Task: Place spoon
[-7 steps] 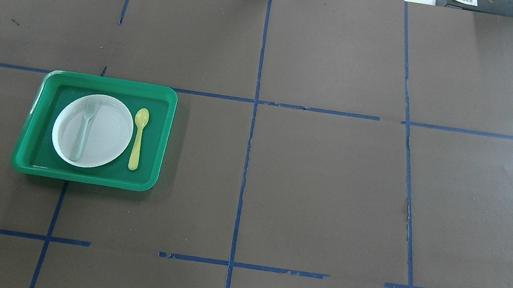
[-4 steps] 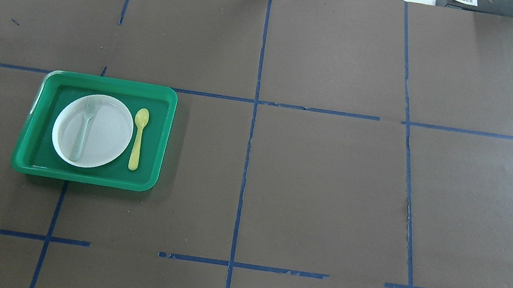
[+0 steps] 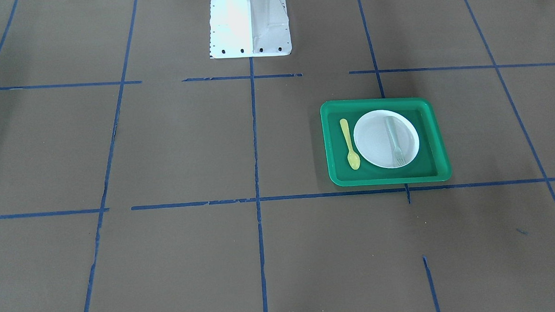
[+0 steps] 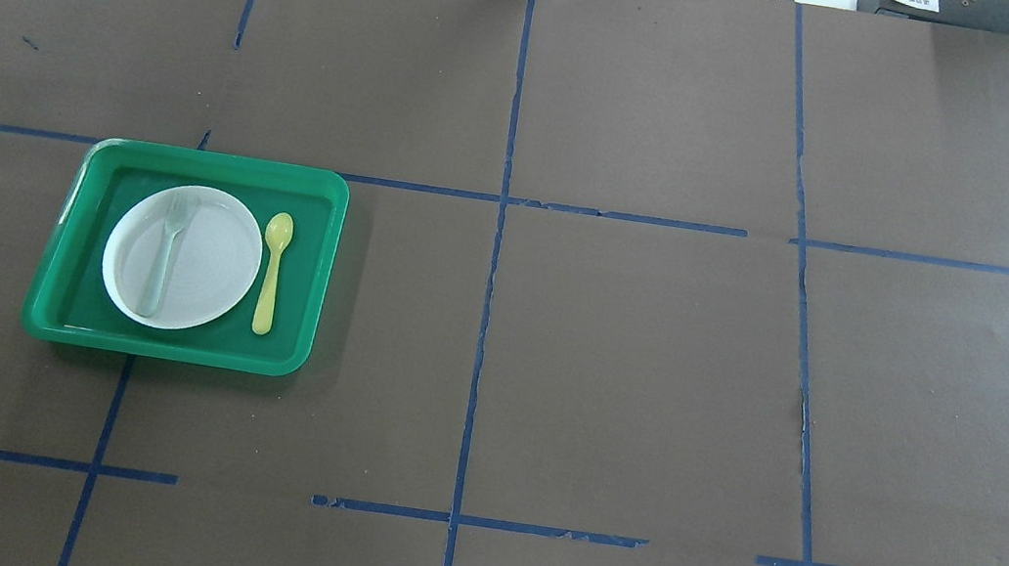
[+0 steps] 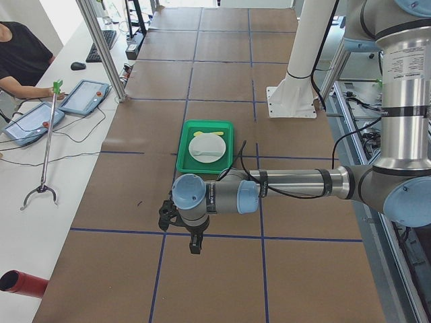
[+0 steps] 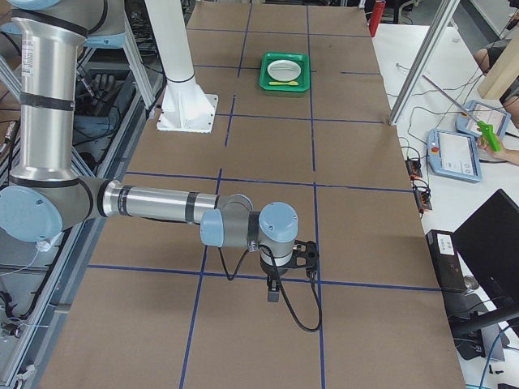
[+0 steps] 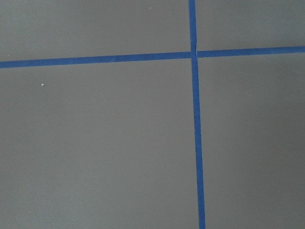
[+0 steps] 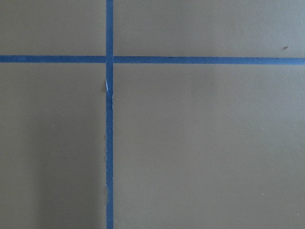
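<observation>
The pale-yellow spoon (image 4: 272,275) lies flat in the green tray (image 4: 159,350), just right of the white plate (image 4: 205,271), bowl end away from the robot. It also shows in the front-facing view (image 3: 350,144). A grey-green fork (image 4: 165,255) lies on the plate. Neither gripper shows in the overhead or front-facing views. The left gripper (image 5: 194,246) hangs high over bare paper well away from the tray. The right gripper (image 6: 273,290) hangs over bare paper at the far end of the table. I cannot tell whether either is open or shut. Both wrist views show only brown paper and blue tape.
Brown paper with a blue tape grid covers the table (image 4: 651,363). The white robot base (image 3: 250,23) stands at the middle of the near edge. An operator (image 5: 20,54) with tablets and a grabber stick (image 5: 46,145) sits beside the table.
</observation>
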